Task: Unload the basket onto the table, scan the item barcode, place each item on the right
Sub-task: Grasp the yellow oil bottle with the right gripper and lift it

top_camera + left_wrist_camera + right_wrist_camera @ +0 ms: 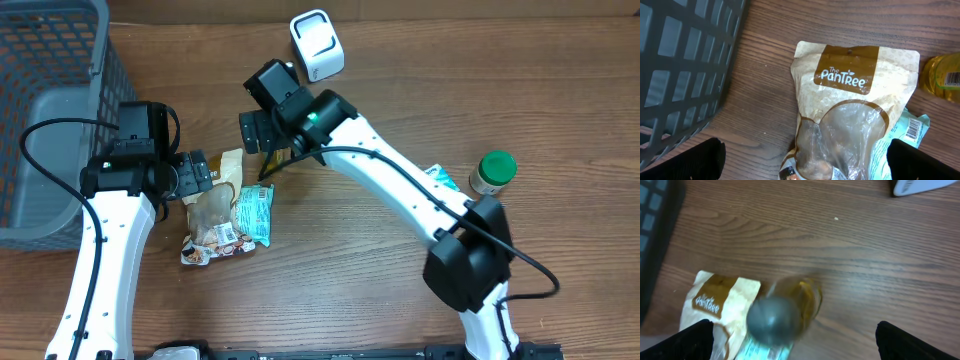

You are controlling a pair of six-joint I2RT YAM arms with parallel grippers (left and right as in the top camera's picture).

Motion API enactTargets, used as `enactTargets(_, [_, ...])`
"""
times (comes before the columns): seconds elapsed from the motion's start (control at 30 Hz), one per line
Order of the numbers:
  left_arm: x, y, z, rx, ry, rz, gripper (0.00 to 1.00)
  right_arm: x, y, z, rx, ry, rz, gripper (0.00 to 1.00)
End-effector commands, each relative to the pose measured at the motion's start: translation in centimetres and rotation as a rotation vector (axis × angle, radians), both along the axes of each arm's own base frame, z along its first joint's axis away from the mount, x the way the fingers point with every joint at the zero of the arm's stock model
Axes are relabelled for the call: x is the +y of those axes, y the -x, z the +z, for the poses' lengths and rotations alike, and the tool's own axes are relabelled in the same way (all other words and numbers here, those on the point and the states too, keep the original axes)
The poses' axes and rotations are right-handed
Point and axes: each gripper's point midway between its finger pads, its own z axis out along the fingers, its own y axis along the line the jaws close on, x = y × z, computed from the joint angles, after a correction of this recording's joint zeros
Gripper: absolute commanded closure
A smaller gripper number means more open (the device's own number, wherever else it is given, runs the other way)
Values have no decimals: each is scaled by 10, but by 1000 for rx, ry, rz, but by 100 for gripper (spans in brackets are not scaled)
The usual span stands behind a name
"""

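Matt wood-grain table; matt paper pouch; plastic basket.

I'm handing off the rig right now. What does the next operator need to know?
Tools: left tool open and empty, over the pouch; right tool open and empty, above the bottle.
Things: pouch, packet and bottle lie clustered on the table beside the basket. The scanner stands at the far edge. A jar sits off to the right.
Done: nothing grasped or scanned yet.
Left: pick one item and present its barcode to the scanner.
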Motion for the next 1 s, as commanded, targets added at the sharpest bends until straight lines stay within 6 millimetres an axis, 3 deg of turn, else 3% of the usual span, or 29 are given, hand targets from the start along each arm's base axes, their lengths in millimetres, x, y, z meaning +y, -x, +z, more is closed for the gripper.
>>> enactTargets(0.0, [-2,-4,6,-15,-3,-20,0,7,-9,-1,-30,-13,-14,0])
enactTargets(0.2, [-2,-4,6,-15,-3,-20,1,11,-12,-16,-19,-7,-11,10])
enactTargets(0.47, [-2,-4,6,-15,-3,-20,0,12,-13,-45,19,30,-11,15])
enactTargets(0.6, [-2,-4,6,-15,-3,-20,1,13,-14,-42,13,24,-11,29])
enactTargets(0.77, [-2,-4,6,-15,-3,-20,0,13,-9,-41,32,21,-1,31])
enactTargets(0.87, [-2,-4,6,-15,-3,-20,1,10,-8,-43,40,29,-3,47])
enactTargets(0.97, [-2,-4,6,-15,-3,-20,1,11,-9,-41,34,23,-3,51])
